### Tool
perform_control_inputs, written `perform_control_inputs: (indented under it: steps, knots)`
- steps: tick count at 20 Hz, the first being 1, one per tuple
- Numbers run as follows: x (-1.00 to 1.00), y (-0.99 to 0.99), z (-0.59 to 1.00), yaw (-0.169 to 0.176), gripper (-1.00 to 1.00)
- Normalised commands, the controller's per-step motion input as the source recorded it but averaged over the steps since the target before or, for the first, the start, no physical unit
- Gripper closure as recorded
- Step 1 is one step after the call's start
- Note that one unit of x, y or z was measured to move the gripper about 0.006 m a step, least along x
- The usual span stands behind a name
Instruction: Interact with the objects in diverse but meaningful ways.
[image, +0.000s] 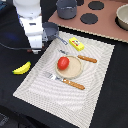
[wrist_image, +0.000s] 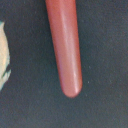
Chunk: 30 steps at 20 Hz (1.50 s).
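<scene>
Taking the striped placemat (image: 75, 75) as the landmark and reading from the exterior view's left: a yellow banana (image: 21, 68) lies on the dark table just off the mat's left corner. Above that corner the white arm comes down, its gripper (image: 36, 50) low over the dark surface just beyond the mat's edge; the fingers are hidden behind the arm's body, so I cannot tell whether they are released or clenched. The wrist view shows a brown sausage (wrist_image: 65, 47) lying on dark surface, one rounded end in sight, with a pale gripper fingertip to one side. Behind the arm, at the mat's far edge, sits a small grey pan (image: 51, 30), its handle reaching onto the mat. On the mat, near its far edge, lies a yellow block (image: 76, 44). At the mat's middle a tan plate (image: 73, 71) carries a red tomato (image: 63, 63). A fork (image: 64, 80) lies on the near side of the plate, a knife (image: 83, 58) on the far side.
</scene>
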Motion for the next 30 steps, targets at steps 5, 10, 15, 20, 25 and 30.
perform_control_inputs:
  steps: [5, 10, 15, 20, 25, 30]
  knots:
    - [-0.11, 0.00, -0.40, 0.045, -1.00]
    - [-0.10, 0.00, -0.30, 0.044, 1.00]
    - [-0.04, 0.00, -0.26, 0.048, 1.00]
    - [0.00, 0.00, -0.26, 0.050, 1.00]
    - [-0.01, 0.00, 0.24, 0.020, 1.00]
    - [0.03, 0.00, 0.91, 0.000, 1.00]
